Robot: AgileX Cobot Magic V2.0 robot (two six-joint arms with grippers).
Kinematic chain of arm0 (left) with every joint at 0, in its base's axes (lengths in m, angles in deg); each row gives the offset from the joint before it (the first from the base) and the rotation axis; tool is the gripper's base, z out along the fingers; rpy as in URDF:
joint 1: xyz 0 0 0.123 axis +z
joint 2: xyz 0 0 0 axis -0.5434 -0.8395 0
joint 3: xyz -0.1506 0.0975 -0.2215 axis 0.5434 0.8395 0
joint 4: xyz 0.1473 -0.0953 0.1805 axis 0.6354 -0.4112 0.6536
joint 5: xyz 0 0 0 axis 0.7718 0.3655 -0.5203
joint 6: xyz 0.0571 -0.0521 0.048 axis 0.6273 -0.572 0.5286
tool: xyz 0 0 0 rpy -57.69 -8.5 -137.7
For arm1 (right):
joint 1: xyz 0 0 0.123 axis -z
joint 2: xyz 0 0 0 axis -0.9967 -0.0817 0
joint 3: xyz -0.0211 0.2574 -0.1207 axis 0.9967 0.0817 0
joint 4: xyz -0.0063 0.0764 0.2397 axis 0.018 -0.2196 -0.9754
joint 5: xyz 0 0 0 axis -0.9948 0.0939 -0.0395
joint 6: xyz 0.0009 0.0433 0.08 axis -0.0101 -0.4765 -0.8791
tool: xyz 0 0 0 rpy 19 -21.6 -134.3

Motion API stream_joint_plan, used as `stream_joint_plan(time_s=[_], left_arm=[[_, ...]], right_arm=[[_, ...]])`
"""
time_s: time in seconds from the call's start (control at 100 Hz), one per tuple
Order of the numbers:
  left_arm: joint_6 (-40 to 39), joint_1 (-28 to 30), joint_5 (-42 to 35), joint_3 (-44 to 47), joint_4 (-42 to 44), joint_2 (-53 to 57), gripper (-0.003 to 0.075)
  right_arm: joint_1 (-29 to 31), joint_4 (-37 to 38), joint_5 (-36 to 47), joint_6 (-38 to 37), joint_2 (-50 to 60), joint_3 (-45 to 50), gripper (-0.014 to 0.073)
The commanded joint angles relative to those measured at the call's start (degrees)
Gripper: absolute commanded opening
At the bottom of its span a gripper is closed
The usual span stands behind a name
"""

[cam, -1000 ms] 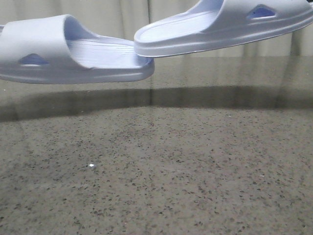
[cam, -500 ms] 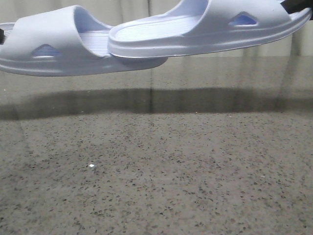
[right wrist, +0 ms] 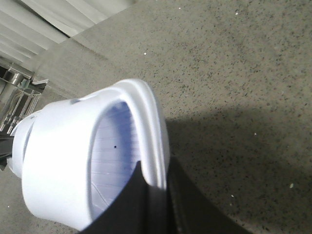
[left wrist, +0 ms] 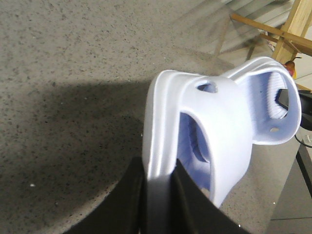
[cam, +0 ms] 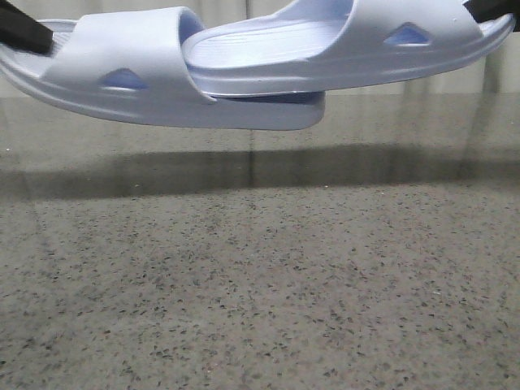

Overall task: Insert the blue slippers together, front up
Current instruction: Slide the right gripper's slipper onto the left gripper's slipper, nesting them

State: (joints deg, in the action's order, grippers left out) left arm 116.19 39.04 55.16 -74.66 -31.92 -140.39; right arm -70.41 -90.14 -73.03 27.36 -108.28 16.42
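Two pale blue slippers hang in the air above the speckled table (cam: pixel 260 284). The left slipper (cam: pixel 154 77) lies roughly level, strap up. The toe of the right slipper (cam: pixel 349 49) has gone under that strap and rests on the left footbed. My left gripper (left wrist: pixel 160 195) is shut on the sole edge at the left slipper's (left wrist: pixel 214 131) heel; its black finger (cam: pixel 23 31) shows at the front view's upper left. My right gripper (right wrist: pixel 156 197) is shut on the right slipper's (right wrist: pixel 92 156) heel edge.
A pale curtain (cam: pixel 227 8) hangs behind the table. Wooden beams (left wrist: pixel 287 29) show beyond the table's edge in the left wrist view. The slippers' shadow (cam: pixel 244 166) lies across the table's far part.
The left slipper has moved right and up, and the right slipper's toe has slid in under the left slipper's strap. Before, they only overlapped at the tips.
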Motion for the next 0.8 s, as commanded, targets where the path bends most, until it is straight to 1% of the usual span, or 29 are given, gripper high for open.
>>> stream_joint_plan(time_s=[0.0,0.12,0.26,0.46,0.65,0.79], left_arm=[[-1.7,-1.5,5.8,-2.5,-4.5,1.5,0.0015],[-1.9,-3.4,5.8,-2.7,-7.1,1.5,0.0015],[-1.9,-5.3,5.8,-2.7,-7.3,1.5,0.0015],[-1.9,-6.1,5.8,-2.7,-7.4,1.5,0.0015],[-1.9,-6.1,5.8,-2.7,-7.5,1.5,0.0015],[-1.9,-6.0,5.8,-2.7,-7.5,1.5,0.0015]], right_arm=[[-0.1,-3.5,-1.0,0.9,0.8,-1.8,-0.01],[-0.3,-4.7,-3.1,0.9,-1.5,-1.8,-0.01],[-1.4,-7.2,-7.3,3.0,-5.1,-1.8,-0.01],[-7.2,-7.7,-5.8,3.9,-8.9,-2.3,-0.01],[-14.5,-7.8,-3.7,3.9,-11.7,-6.5,-0.01],[-16.1,-7.8,-3.0,3.9,-12.6,-8.6,-0.0098]])
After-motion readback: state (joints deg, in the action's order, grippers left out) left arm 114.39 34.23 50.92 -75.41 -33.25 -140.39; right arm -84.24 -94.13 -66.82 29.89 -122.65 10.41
